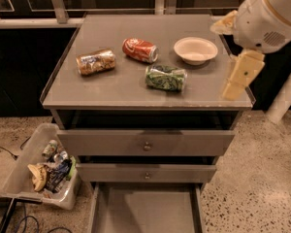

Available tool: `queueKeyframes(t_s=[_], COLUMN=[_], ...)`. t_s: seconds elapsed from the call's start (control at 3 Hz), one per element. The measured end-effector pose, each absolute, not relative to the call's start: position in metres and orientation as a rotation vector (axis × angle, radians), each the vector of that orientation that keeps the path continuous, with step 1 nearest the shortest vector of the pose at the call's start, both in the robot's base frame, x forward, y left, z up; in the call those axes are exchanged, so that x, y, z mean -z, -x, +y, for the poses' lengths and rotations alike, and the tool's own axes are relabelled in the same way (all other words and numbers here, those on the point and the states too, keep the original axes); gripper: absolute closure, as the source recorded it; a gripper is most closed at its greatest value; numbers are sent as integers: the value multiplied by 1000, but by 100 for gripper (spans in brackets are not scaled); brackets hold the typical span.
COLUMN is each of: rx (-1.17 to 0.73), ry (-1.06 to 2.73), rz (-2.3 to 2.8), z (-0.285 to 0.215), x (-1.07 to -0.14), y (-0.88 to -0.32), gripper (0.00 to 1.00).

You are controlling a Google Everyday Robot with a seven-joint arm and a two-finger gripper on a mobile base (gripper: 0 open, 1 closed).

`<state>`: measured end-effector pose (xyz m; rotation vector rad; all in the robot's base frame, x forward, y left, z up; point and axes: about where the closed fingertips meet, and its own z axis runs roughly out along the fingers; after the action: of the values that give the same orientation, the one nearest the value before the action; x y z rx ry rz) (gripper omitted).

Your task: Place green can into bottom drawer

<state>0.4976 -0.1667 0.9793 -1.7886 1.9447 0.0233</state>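
Starting at the left, a bin of odds and ends sits on the floor beside the desk. On the desk top a gold-brown can lies on its side at the left, and a red can lies just right of it and a little further back. The green can comes next, near the middle of the top towards the front edge, also on its side and touching nothing. Its long axis runs roughly left to right across the desk, with the right end a touch nearer the front. Behind it and to the right stands a white bowl, close to the can but apart from it.

My end effector hangs at the far right, over the desk's right edge. Its two cream fingers are spread wide with nothing between them. The can therefore lies to the end effector's left and slightly lower, with its silver end facing that way. I judge I will need to turn the wrist so the fingers close across the can's width, while staying clear of the bowl.

Below, the bottom drawer is pulled out and its floor is bare.
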Motion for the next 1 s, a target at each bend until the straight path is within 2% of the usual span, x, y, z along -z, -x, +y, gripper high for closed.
queueKeyframes(t_s=[0.33,1.0], rx=[-194,-220], ry=[1727,1705], rz=[1772,1769], z=[-143,-136], x=[-975,-952], y=[-533,-551], gripper=[0,0])
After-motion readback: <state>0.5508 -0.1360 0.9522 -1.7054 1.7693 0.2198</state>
